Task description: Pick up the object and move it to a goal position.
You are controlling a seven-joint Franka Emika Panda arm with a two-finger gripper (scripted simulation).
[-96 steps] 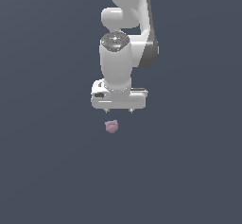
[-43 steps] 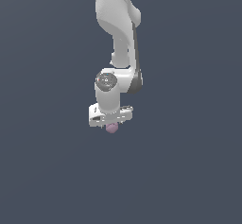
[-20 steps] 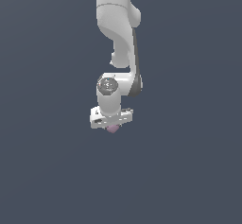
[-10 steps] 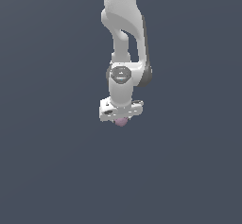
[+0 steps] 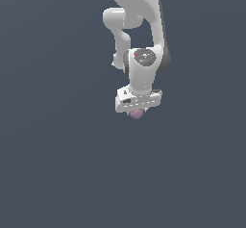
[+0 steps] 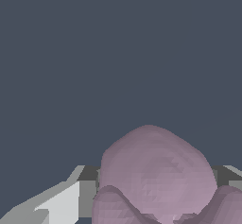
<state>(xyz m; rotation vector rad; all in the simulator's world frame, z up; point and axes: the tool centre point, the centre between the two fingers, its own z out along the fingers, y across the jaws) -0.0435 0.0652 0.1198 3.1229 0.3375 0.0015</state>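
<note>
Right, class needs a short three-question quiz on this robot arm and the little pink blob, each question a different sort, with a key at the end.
1. True or false: the pink blob lies on its own, well away from the pincer.
2. Multiple choice: in the exterior view, the blob shows
A) just under the white pincer
B) far off to the exterior view's left
C) above the arm's joint
3. Fill in: in the wrist view the blob fills the space between the pale ____.

Key: 1 false, it sits in the pincer's grip; 2 A; 3 fingers.
</note>
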